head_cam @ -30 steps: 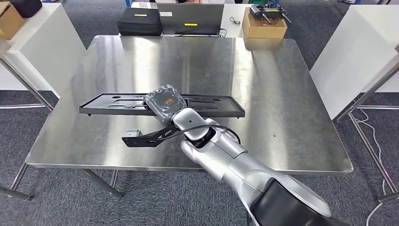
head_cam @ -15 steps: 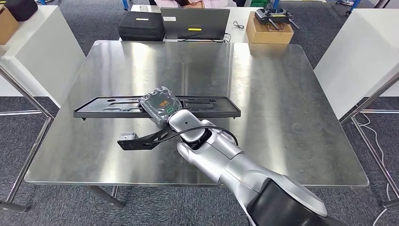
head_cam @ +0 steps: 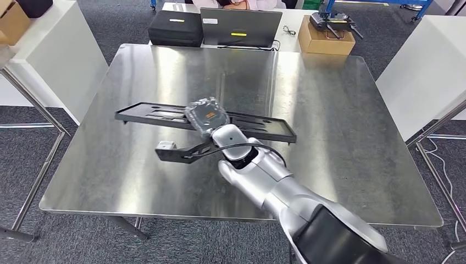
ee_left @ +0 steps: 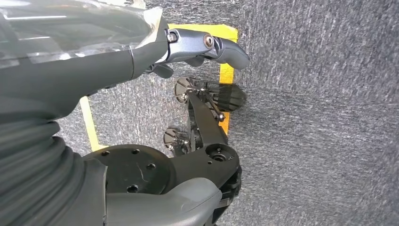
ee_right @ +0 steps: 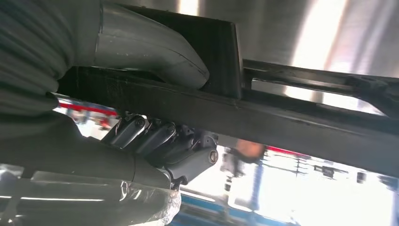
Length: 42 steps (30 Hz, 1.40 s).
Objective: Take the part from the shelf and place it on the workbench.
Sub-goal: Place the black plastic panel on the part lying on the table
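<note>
Right hand had its fingers clamped on the middle of the long black part, thumb over the rim, keeping it level above the steel surface (centre hold likely for balance). Left hand hung over carpet, fingers curled, holding nothing.

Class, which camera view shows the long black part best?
The head view: the whole black part shows, held by the right hand over the steel workbench. The right wrist view gives a close stretch of its edge; the left wrist view faces the floor.
</note>
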Each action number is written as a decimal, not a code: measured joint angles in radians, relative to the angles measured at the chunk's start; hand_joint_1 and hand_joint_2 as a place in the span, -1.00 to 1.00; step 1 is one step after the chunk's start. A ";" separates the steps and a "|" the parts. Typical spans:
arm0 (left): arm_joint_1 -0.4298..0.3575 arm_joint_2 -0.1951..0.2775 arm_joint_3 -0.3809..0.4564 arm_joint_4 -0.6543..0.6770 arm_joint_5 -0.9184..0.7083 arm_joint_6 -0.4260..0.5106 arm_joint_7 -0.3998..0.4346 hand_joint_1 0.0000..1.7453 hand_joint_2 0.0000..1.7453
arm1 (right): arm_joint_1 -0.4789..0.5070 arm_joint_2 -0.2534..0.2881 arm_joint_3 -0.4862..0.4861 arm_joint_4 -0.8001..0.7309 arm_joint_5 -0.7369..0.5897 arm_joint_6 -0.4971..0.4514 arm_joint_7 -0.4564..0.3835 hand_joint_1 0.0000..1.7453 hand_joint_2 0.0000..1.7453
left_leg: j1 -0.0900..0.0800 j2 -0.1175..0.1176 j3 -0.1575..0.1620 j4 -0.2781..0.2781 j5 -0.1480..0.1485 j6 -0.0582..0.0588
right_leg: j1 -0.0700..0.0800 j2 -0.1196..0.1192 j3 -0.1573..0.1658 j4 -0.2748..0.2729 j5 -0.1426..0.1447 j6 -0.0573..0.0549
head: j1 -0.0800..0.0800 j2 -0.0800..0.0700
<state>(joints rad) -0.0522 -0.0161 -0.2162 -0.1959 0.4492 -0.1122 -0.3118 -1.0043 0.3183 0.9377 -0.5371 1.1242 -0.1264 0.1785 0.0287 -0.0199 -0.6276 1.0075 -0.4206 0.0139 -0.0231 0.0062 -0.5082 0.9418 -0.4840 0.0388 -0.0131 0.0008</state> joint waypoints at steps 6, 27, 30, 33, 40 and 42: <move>-0.002 0.013 -0.006 0.001 -0.044 -0.017 0.016 -1.00 1.00 | 0.005 -0.087 -0.125 0.078 0.060 -0.012 0.023 1.00 1.00 | -0.001 0.003 0.001 0.000 0.003 0.003 | 0.000 0.000 0.007 0.001 0.006 0.018 | 0.000 0.000; -0.070 0.025 -0.061 -0.008 -0.165 -0.031 0.108 -1.00 1.00 | 0.116 -0.272 -0.436 0.094 0.244 -0.028 0.058 -1.00 -1.00 | 0.000 0.005 0.004 -0.001 0.003 0.003 | 0.001 0.002 0.008 0.006 0.004 0.020 | 0.000 0.000; -0.072 0.025 -0.061 -0.009 -0.165 -0.029 0.108 -1.00 1.00 | 0.122 -0.279 -0.453 0.090 0.248 -0.028 0.058 -1.00 -1.00 | 0.000 0.005 0.004 -0.001 0.003 0.003 | 0.001 0.002 0.008 0.006 0.004 0.020 | 0.000 0.000; -0.073 0.025 -0.061 -0.010 -0.165 -0.027 0.108 -1.00 1.00 | 0.125 -0.282 -0.463 0.087 0.248 -0.028 0.058 -1.00 -1.00 | 0.000 0.005 0.004 -0.001 0.003 0.003 | 0.001 0.002 0.007 0.006 0.004 0.020 | 0.000 0.000; -0.073 0.025 -0.062 -0.014 -0.165 -0.027 0.108 -1.00 1.00 | 0.128 -0.287 -0.469 0.080 0.249 -0.028 0.058 -1.00 -1.00 | 0.000 0.005 0.004 -0.001 0.003 0.003 | 0.001 0.002 0.007 0.006 0.004 0.020 | 0.000 0.000; -0.073 0.025 -0.062 -0.015 -0.166 -0.027 0.109 -1.00 1.00 | 0.128 -0.288 -0.470 0.080 0.251 -0.027 0.057 -1.00 -1.00 | 0.000 0.005 0.004 -0.001 0.003 0.003 | 0.001 0.002 0.007 0.006 0.004 0.020 | 0.000 0.000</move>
<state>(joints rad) -0.1256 0.0084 -0.2777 -0.2106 0.2828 -0.1392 -0.2028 -0.8766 0.0308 0.4674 -0.4576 1.3747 -0.1538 0.2359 0.0290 -0.0150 -0.6232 1.0062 -0.4176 0.0164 -0.0217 0.0083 -0.5008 0.9483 -0.4804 0.0585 -0.0134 0.0008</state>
